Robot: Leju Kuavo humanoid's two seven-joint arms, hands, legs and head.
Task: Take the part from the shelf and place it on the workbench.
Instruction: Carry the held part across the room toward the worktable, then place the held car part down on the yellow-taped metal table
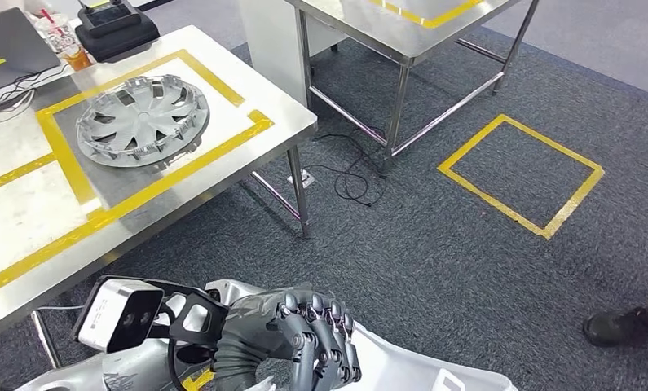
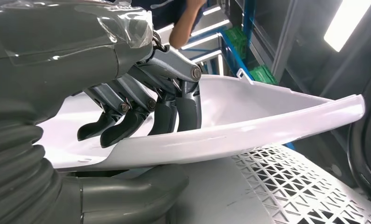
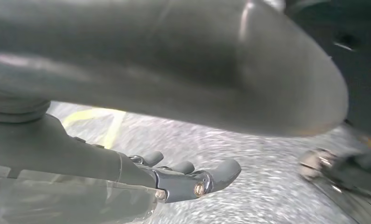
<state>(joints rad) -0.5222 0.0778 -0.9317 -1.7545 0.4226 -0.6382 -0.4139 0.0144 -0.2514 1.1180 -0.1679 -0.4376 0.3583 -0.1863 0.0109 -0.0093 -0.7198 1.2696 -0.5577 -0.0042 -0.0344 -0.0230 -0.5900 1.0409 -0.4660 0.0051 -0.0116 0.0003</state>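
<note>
My left hand is low in the head view and grips a white curved plastic part close to my body. In the left wrist view the dark fingers curl over the part's upper face while the thick thumb presses from the other side. The steel workbench marked with yellow tape stands ahead to the left. My right hand hangs over the grey carpet with its fingers stretched out and nothing in them.
A silver hubcap lies in the taped frame on the workbench, with a laptop and a black device behind it. A second steel table, floor cables, a yellow floor square and a person's shoe are nearby.
</note>
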